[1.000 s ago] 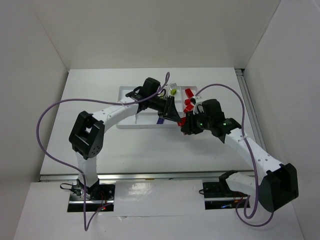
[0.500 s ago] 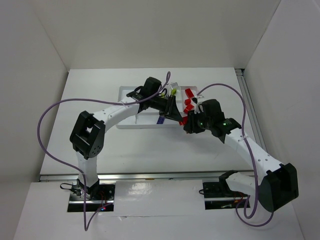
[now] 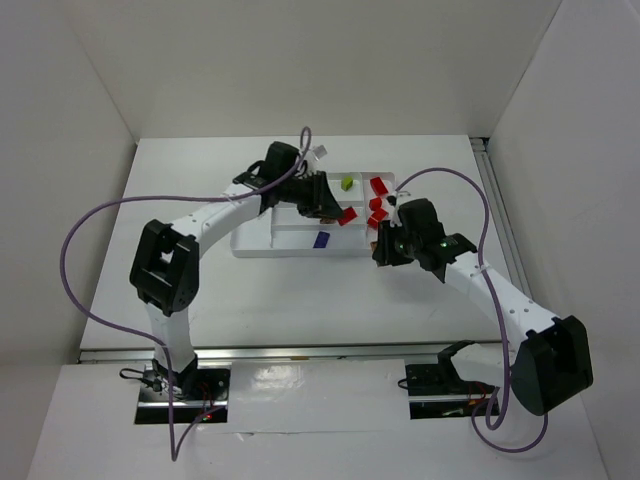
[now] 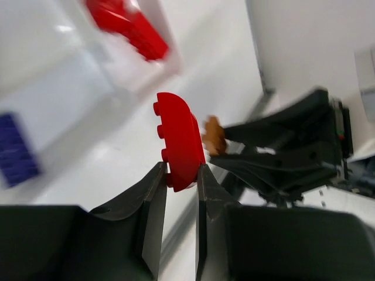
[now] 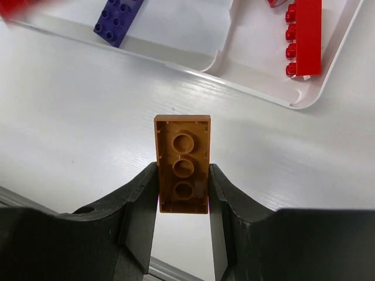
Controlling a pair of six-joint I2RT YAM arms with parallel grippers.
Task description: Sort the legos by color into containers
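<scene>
While left gripper [image 4: 181, 175] pinches a red brick [image 4: 179, 140] above the tray [image 3: 255, 245], right gripper [image 5: 183, 181] clamps an orange-brown brick [image 5: 182, 164] over the table [image 5: 88, 117], just off the tray's corner. The grippers face each other closely. A dark blue brick [image 5: 119, 20] and red bricks [image 5: 304, 35] lie in separate compartments.

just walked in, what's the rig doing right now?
Both arms are mid-sort, each holding one brick. The left gripper is shut on a red round-topped plastic brick above the flat white divided tray. The right gripper is shut on an orange-brown flat brick over the white table, just off the tray's near edge. In the tray lie a dark blue brick, a lime green brick and several red bricks in the right-end compartment.
</scene>
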